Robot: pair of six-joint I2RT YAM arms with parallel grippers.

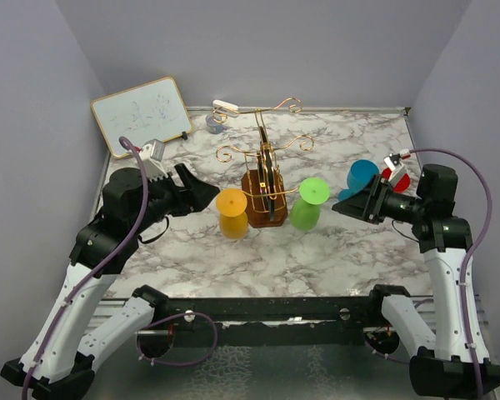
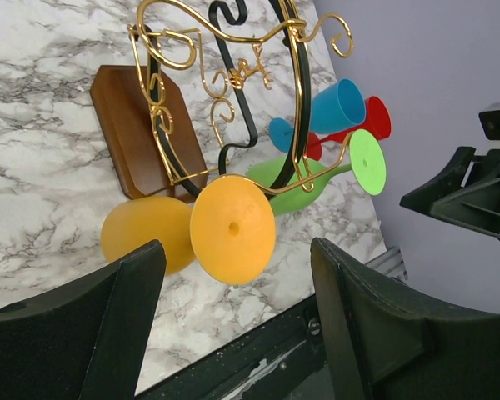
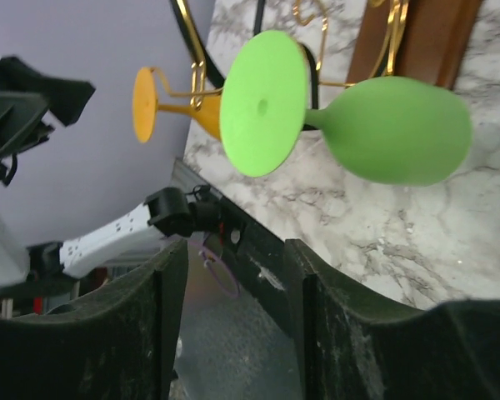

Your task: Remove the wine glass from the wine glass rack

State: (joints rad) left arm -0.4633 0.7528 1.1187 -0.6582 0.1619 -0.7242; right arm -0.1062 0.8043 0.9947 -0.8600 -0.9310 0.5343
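The gold wire wine glass rack [image 1: 267, 158] stands on its brown wooden base [image 1: 264, 215] at the table's middle. An orange wine glass [image 1: 232, 212] hangs upside down from its left arm. A green wine glass [image 1: 308, 204] hangs from its right arm. My left gripper [image 1: 204, 193] is open and empty, just left of the orange glass. In the left wrist view the orange foot [image 2: 232, 229] sits beyond the left gripper's [image 2: 233, 321] spread fingers. My right gripper [image 1: 342, 207] is half open and empty, right of the green glass [image 3: 400, 129], short of it in the right wrist view [image 3: 233, 329].
A blue glass [image 1: 362, 177] and a red glass [image 1: 397, 179] are on the table at the right, near my right wrist. A small whiteboard [image 1: 142, 114] leans at the back left. A tape roll [image 1: 216, 123] and a white object [image 1: 225, 107] lie at the back.
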